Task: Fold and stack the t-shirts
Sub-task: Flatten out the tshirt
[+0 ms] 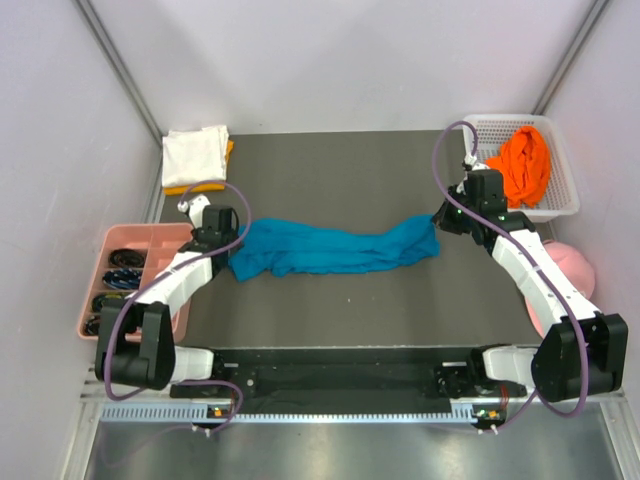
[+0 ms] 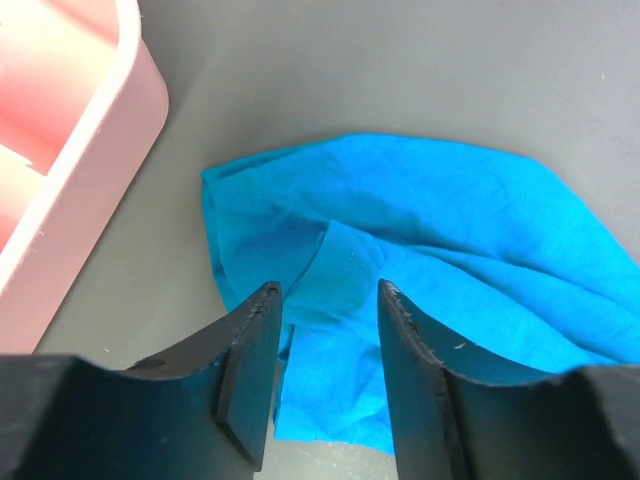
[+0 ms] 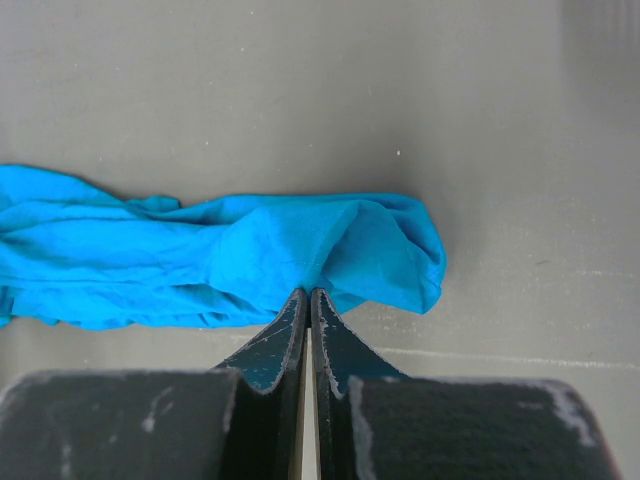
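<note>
Teal shirt point(image 1: 335, 248) lies bunched in a long rope across the middle of the top view, long axis left to right on the dark table point(image 1: 340, 160). One arm sits at each end.

Right gripper point(image 3: 308, 292) is at the shirt's right end with jaws pressed together. A hump of cloth rises straight to the tips, so it looks pinched, though the wrist view doesn't show fabric actually between the pads.

Left gripper point(image 2: 326, 292) is at the left end, jaws apart and holding nothing. A hemmed fold of the shirt lies in the gap between them, just ahead of the tips in the lower middle of the wrist view.

Likely next: the left closes on that fold, then both pull apart along the long axis to spread the shirt flat.

Folded white shirt point(image 1: 195, 152) sits on the yellow-orange shirt point(image 1: 200, 186) at upper left. Orange shirt point(image 1: 522, 165) is in the basket point(image 1: 565, 205) at upper right. Pink tray point(image 1: 120, 240) is at left.
</note>
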Controlling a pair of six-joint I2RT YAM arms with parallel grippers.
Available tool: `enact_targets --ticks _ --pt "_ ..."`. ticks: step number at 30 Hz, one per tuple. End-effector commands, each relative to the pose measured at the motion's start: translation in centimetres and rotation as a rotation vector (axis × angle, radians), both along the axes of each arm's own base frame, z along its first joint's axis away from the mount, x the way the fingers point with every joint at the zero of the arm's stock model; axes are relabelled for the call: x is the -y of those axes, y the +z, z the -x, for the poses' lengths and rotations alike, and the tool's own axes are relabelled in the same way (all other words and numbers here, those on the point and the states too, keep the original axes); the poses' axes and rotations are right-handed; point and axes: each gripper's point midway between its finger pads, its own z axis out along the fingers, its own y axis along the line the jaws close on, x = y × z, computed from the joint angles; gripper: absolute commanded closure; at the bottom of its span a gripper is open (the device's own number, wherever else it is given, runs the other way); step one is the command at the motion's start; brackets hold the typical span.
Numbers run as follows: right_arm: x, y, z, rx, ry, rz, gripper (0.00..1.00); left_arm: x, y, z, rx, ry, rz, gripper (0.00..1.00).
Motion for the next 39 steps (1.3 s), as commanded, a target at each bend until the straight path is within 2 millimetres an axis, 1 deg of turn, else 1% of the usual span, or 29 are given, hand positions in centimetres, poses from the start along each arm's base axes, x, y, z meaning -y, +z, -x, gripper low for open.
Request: enact_targets --ticks 1,11,19,23,26,27,29,30,31,35,38,39 --pt "0.1 0.2 -0.4 0.016 0.005 0.013 1.00 -0.8 0.1 -1.0 0.037 0.024 -0.030 0.53" --pt "0.1 0.1 -0.4 0.013 0.004 0.014 1.00 -1.1 -1.0 -0.6 0.008 0.031 -0.046 0.53" --pt "0.0 0.3 -0.5 0.017 0.006 0.010 1.00 -0.7 -2.1 0.2 -0.016 0.022 -0.024 0.53" --pt "0.0 0.3 -0.5 0.015 0.008 0.009 1.00 -0.5 -2.6 0.2 -0.022 0.017 -0.016 0.54" --pt "0.0 0.3 -0.5 0.015 0.008 0.009 1.00 -0.5 -3.0 0.2 -0.027 0.016 -0.016 0.64" --pt "-0.1 0.4 -0.5 0.018 0.008 0.006 1.00 -0.5 -3.2 0.2 -0.033 0.016 -0.017 0.75" --pt "0.0 0.4 -0.5 0.018 0.006 0.008 1.00 -0.5 -3.1 -0.1 -0.029 0.016 -0.016 0.88" --pt "0.0 0.4 -0.5 0.017 0.008 0.010 1.00 -0.4 -3.3 0.0 -0.034 0.016 -0.015 0.92" --pt "0.0 0.4 -0.5 0.017 0.007 0.011 1.00 -0.4 -3.3 -0.1 -0.034 0.016 -0.015 1.00" --pt "0.0 0.4 -0.5 0.014 0.006 0.012 1.00 -0.3 -3.0 -0.2 -0.033 0.014 -0.010 1.00" --pt "0.0 0.4 -0.5 0.017 0.006 0.010 1.00 -0.3 -1.5 -0.5 -0.011 0.010 -0.007 1.00" --pt "0.0 0.3 -0.5 0.015 0.008 0.009 1.00 -0.2 -0.5 -0.7 0.014 0.008 -0.005 1.00"
